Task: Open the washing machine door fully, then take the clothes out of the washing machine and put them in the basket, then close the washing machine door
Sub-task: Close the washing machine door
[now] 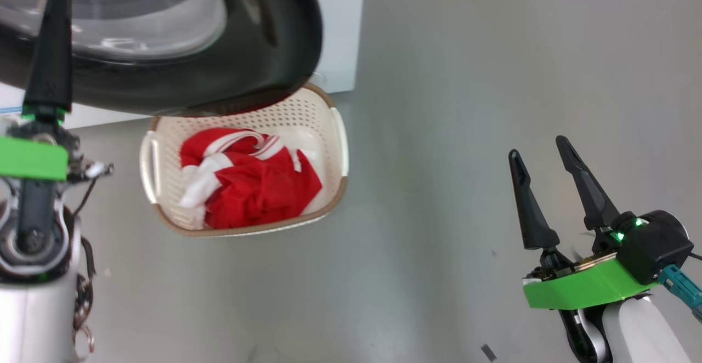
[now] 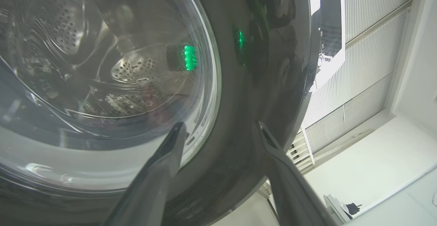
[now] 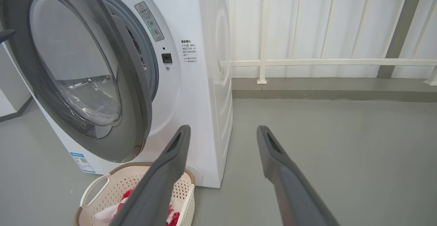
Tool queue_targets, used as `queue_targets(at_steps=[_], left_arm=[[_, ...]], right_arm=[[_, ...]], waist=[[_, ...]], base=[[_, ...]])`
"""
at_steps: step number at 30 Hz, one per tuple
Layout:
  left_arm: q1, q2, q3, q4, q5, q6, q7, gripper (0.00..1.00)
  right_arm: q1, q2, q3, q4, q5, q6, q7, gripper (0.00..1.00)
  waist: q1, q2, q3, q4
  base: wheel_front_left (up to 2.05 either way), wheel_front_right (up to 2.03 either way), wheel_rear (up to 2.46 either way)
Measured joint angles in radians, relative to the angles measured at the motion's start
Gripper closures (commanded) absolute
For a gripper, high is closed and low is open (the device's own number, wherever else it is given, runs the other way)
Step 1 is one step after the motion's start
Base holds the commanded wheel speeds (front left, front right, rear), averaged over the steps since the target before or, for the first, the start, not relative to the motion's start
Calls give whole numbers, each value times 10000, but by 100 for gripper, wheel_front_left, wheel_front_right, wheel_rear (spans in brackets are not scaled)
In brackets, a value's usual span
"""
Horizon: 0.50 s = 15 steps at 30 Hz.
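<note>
The washing machine door stands ajar, swung out from the white washing machine. My left gripper is open just in front of the door's glossy black rim, beside the glass porthole through which the steel drum shows. One of its fingers rises against the door in the head view. The red and white clothes lie in the cream basket on the floor under the door. My right gripper hangs open and empty well to the right of the basket.
Grey floor spreads to the right of the machine and basket. A white railing and a low ledge run along the wall behind. The door overhangs the basket's far edge.
</note>
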State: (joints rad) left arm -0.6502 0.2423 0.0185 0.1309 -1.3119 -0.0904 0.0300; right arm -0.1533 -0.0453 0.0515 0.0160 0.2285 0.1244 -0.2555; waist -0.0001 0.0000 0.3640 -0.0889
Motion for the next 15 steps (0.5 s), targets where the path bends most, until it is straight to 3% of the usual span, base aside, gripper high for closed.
queue_targets(at_steps=[5,15], left_arm=[[791,270,-360,-230,1323,-180,-949,0],[2658,1181,-1524,-849,5246,-303,-2690,0]], right_arm=[[-18,-2,-29,161,79,0,0,0],[-15,-6,-418,280,-263,0,0,0]], waist=[[0,0,-361,459],[0,0,-1333,1052]], base=[[0,0,0],[0,0,0]])
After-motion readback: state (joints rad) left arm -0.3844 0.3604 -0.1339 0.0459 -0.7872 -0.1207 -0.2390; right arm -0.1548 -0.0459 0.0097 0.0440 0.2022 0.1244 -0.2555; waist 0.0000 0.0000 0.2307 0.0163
